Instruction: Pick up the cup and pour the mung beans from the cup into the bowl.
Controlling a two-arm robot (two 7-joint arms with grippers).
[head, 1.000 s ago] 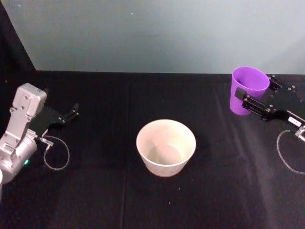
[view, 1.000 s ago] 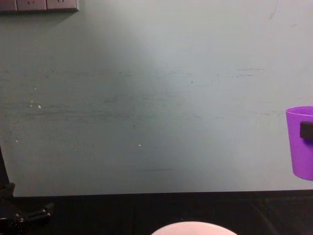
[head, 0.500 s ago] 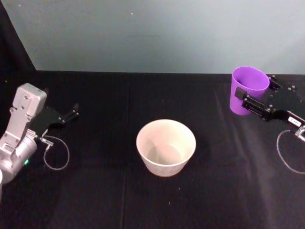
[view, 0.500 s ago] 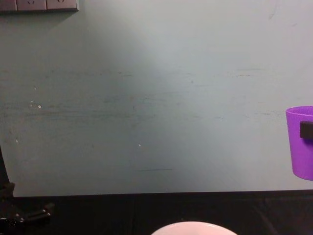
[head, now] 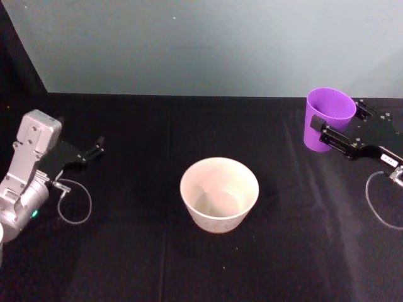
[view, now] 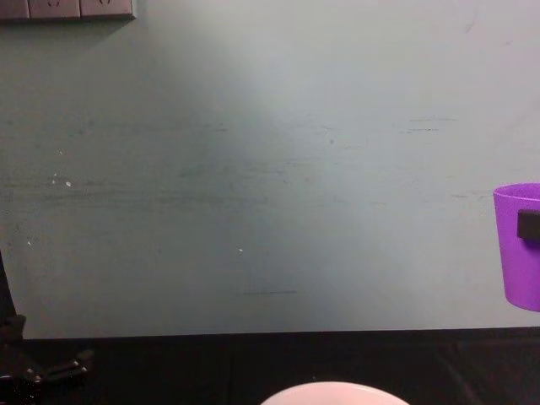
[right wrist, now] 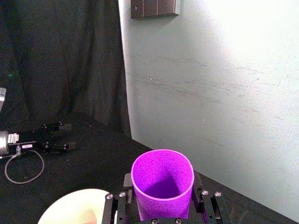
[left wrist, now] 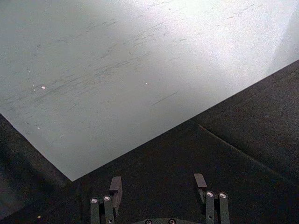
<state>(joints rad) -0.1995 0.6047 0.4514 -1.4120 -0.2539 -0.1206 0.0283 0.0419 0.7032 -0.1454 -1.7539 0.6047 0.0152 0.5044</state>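
The right end effector (head: 340, 123) is clamped around the purple cup (head: 327, 112), gripping it on both sides near the counter's (head: 126, 251) far right corner. The cup is upright and raised clear of the black surface. The pale bowl (head: 217, 220) sits at the counter's middle, well apart from the cup. The left end effector (head: 99, 146) rests by the left edge, its fingers (left wrist: 115, 184) spread wide and holding nothing.

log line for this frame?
phase: pre-pour | right gripper: shut on cup, upright, above table | bowl: centre, empty | left gripper: open, parked left
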